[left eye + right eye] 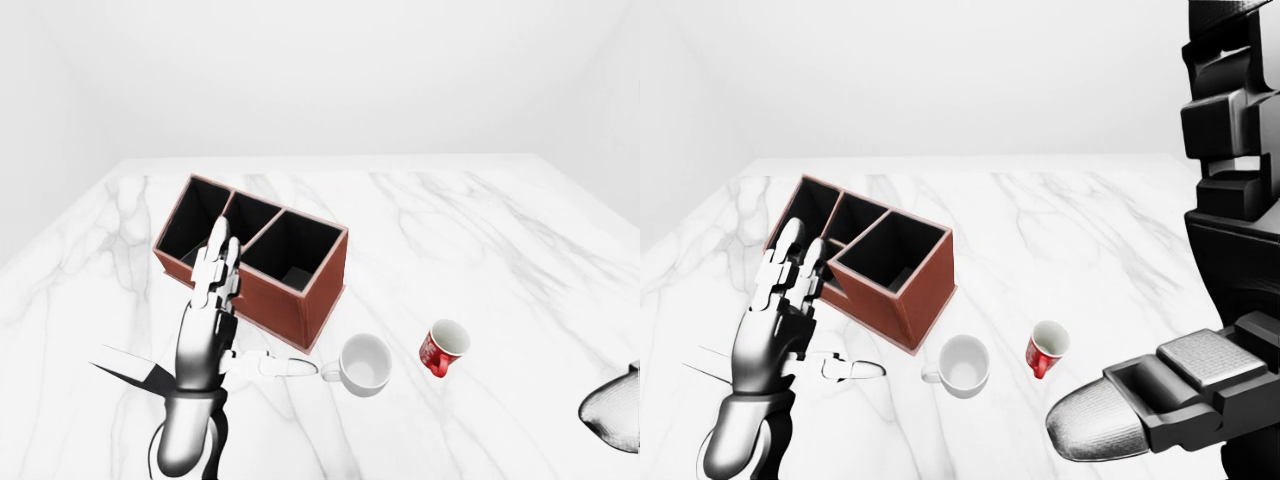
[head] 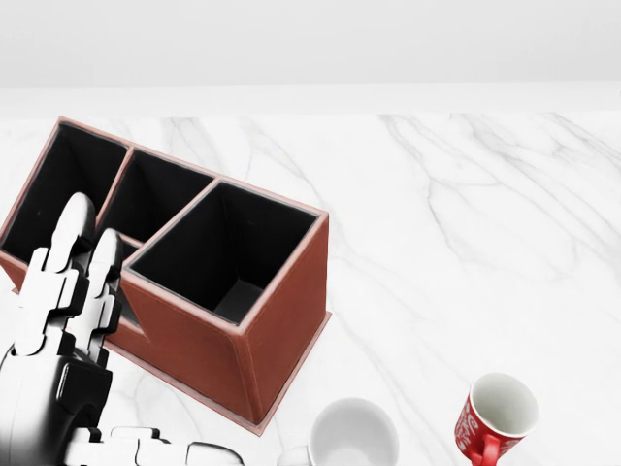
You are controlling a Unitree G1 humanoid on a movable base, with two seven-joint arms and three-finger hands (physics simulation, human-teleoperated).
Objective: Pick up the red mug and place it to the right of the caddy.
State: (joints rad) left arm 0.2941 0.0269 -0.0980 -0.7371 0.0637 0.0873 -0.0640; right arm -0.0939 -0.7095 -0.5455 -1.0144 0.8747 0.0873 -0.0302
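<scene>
Setting, eye views. Counter (image 1: 480, 230): white marble w/ grey veining, wide slab filling lower part of each view, far edge straight across approx. mid-height. Back wall (image 1: 330, 70): plain white, no visible features. Side wall (image 1: 30, 130) at left of left-eye view, also white, meets back wall at a faint corner. Light: even, diffuse; soft shadows on counter surface.

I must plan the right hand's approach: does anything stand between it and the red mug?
Nothing visible does. The right hand is open near the right-eye camera, and only bare marble table lies between it and the red mug. The white ceramic mug sits on its left.
</scene>
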